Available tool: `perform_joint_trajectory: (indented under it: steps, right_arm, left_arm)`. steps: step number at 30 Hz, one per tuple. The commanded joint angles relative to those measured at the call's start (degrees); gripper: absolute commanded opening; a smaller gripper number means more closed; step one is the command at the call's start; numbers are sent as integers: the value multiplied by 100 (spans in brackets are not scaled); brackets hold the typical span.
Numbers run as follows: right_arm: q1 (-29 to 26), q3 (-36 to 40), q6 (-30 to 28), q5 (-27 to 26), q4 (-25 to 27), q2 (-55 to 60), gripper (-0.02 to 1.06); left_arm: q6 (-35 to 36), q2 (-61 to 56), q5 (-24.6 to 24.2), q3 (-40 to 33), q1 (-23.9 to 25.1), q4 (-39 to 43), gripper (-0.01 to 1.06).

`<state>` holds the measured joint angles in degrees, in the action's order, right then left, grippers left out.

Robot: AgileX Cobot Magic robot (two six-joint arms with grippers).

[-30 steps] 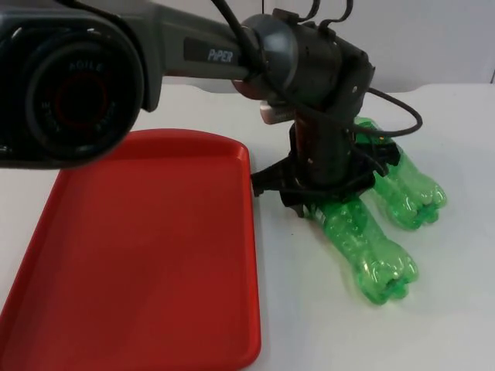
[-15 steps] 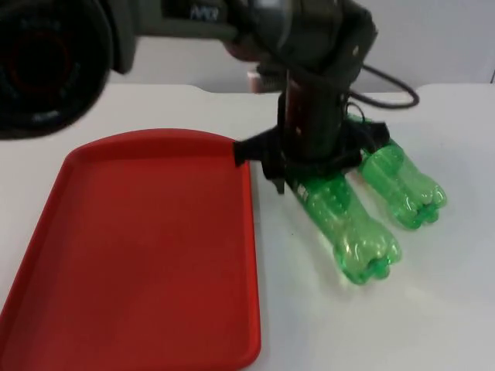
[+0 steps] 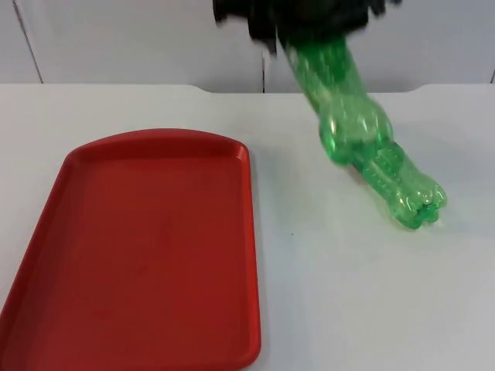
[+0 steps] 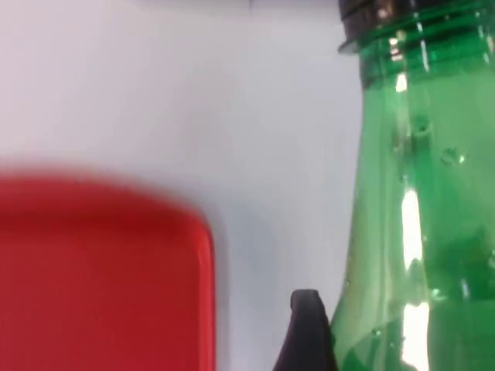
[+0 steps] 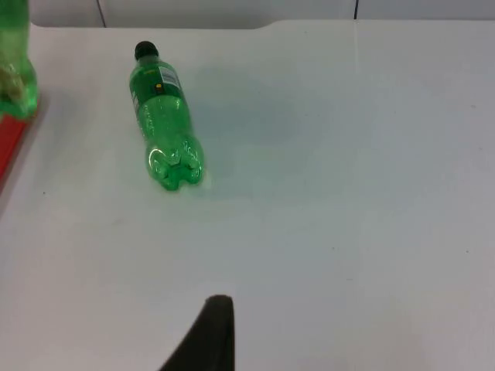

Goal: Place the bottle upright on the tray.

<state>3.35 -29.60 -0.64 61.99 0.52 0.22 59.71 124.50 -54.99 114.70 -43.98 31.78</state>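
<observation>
i've got the left gripper (image 3: 298,23) clamped round the lifted green bottle (image 3: 340,100) for the red tray (image 3: 147,255); spare bottle (image 5: 165,116) lies flat; right gripper (image 5: 205,340) waits, jaws can't tell.

The scene is evenly and brightly lit. Faint, soft shadows are cast on the white counter (image 3: 325,309) beside the lying bottle (image 5: 165,116). The lifted bottle (image 3: 340,97) and the left claw (image 3: 298,14) above it are smeared by motion blur. In the left wrist view, white glare streaks are seen on the green plastic, and the red tray's (image 4: 93,270) edge is rendered soft.
</observation>
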Motion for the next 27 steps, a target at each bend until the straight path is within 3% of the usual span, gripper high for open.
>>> perform_joint_trajectory:
  steps: [1, 8, 16, 21, 26, 27]
  right_arm:
    - [-49, 8, -6, -31, 2, -22, 95]
    - [-49, 8, -6, -31, 2, -22, 95]
    - [-49, 8, -6, -31, 2, -22, 95]
    - [-49, 8, -6, -31, 2, -22, 95]
    - [-49, 8, -6, -31, 2, -22, 95]
    - [-49, 8, -6, -31, 2, -22, 95]
  left_arm:
    - [164, -356, -38, -9, -80, 565, 0]
    - [307, -1149, -1, -9, -225, 1951, 0]
    - [307, -1595, 94, -9, -235, 2815, 0]
    - [-34, -1722, 701, -9, -168, 2912, 0]
    - [-761, -1908, 2181, -9, 136, 2478, 0]
    - [-761, -1908, 2181, -9, 136, 2478, 0]
